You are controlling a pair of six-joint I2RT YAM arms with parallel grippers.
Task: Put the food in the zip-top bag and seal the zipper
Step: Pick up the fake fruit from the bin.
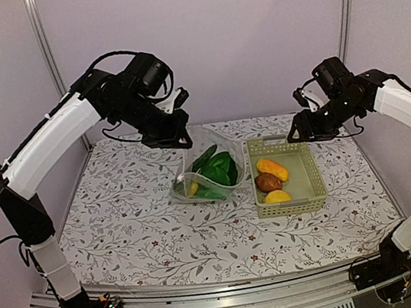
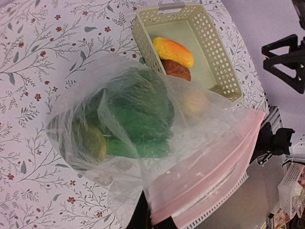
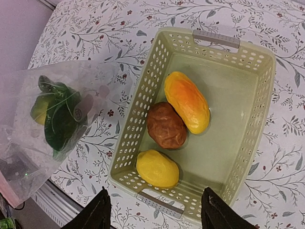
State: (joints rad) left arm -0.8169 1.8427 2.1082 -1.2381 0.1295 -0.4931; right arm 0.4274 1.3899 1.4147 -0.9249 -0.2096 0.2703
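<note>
The left gripper (image 1: 173, 134) has its jaws pinched together on the mouth edge of the zip-top bag (image 1: 209, 170), holding that edge lifted over the middle of the table (image 1: 124, 228). The right gripper (image 1: 304, 130) hangs above the far side of the basket (image 1: 315, 176), jaws wide apart and empty.

The bag is thin, clear, crinkly film; it could slide out of so narrow a pinch, or its mouth could sag shut, so that the next piece lands on the film rather than inside. Its zipper (image 2: 205, 176) is a stiffer, pinkish strip; a crumpled strip would probably seal badly. Dark green and yellow pieces (image 2: 138, 114) already lie inside.

In the basket, which is rigid, pale green and perforated, the orange-yellow oval (image 3: 187, 101), the brown potato (image 3: 166, 125) and the yellow lemon (image 3: 157, 168) lie touching along the left wall. They are smooth, rounded and glossy, the potato duller and dimpled; fingers may jam against a neighbour or the wall, and a rounded piece could squirt free.
</note>
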